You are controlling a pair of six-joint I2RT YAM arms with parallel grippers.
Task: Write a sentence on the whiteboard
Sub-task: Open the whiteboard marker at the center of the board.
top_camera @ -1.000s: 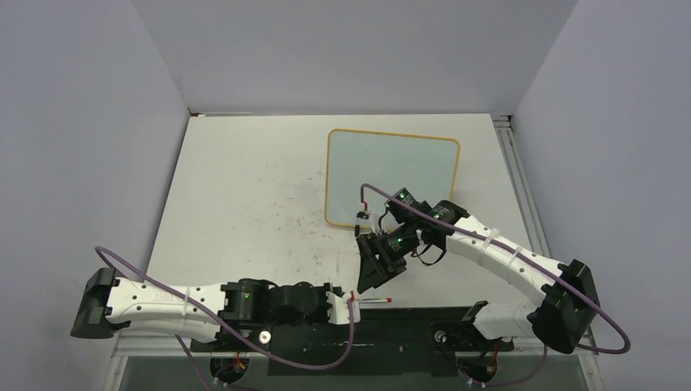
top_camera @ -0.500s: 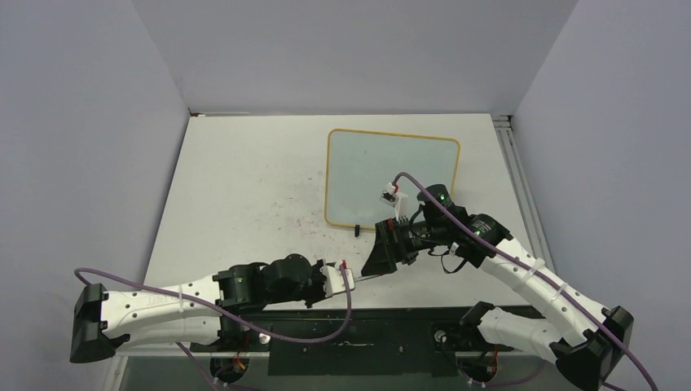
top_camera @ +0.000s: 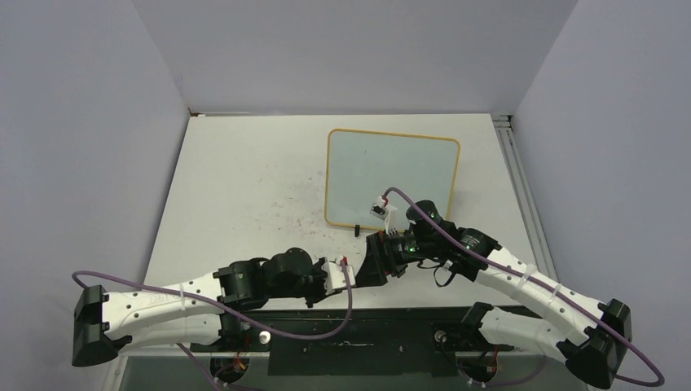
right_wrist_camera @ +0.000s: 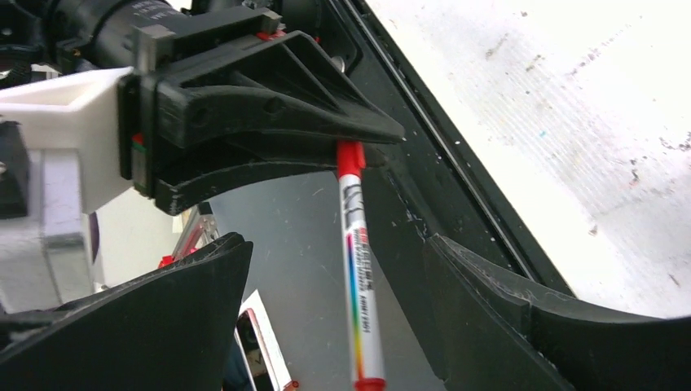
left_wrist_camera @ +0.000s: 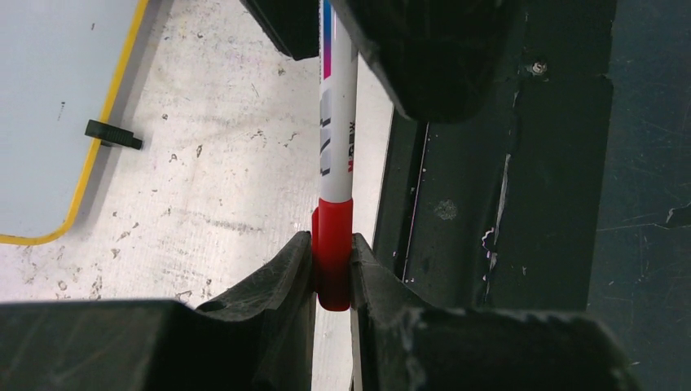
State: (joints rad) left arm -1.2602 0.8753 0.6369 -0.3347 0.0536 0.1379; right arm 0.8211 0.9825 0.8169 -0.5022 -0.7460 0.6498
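Left tool (left_wrist_camera: 332, 262) pinching marker (left_wrist_camera: 336, 147), right tool (right_wrist_camera: 334, 244) spread around it, whiteboard (left_wrist_camera: 49, 98) nearby

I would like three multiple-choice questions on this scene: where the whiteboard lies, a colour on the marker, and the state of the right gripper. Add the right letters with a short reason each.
1. Where on the table does the whiteboard lie?
A. Right of its centre, beyond both grippers
B. At its near-left corner
C. Against its left edge

2. What colour is the marker end that the left gripper pinches?
A. Blue
B. Red
C. Green

3. How is the right gripper?
A. Shut on the marker
B. Shut on the whiteboard
C. Open, straddling the marker without touching it

Answers:
1 A: the top view shows it right of centre, past the grippers.
2 B: the left wrist view shows a red end in its grip.
3 C: the right wrist view shows gaps on both sides of the marker.
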